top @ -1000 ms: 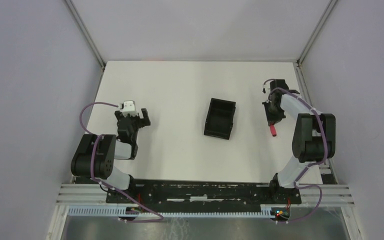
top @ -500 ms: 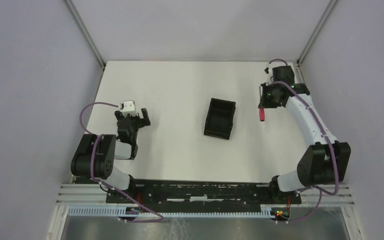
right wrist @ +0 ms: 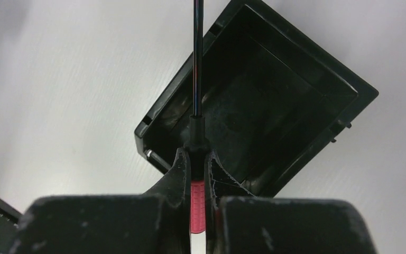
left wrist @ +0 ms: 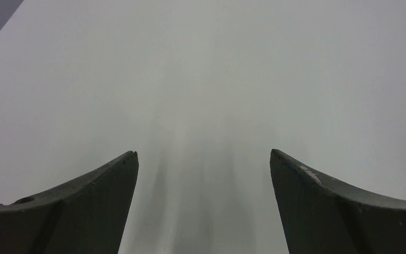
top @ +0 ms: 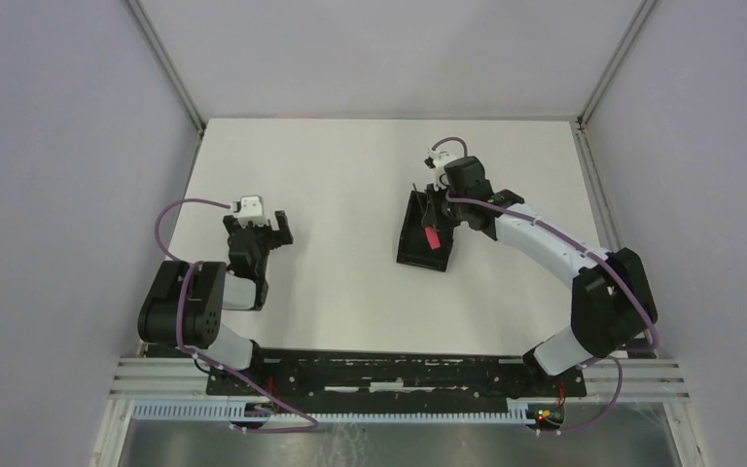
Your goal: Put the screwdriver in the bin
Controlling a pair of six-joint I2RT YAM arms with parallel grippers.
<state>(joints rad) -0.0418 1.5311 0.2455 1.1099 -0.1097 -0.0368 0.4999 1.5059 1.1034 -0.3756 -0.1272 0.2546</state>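
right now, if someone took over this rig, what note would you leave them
Left gripper: open, holding nothing, parked on the left side of the table.
Right gripper: shut on the screwdriver by its red handle, shaft pointing ahead.
The screwdriver hangs over the bin at mid-table, not in it yet.
Done: pick-up and carry.
Left: lower a little, open the right gripper, let it drop into the bin, pull back.

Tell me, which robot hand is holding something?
The right gripper: it is clamped on the red-handled screwdriver, over the black bin. The left gripper is open with nothing between its fingers.
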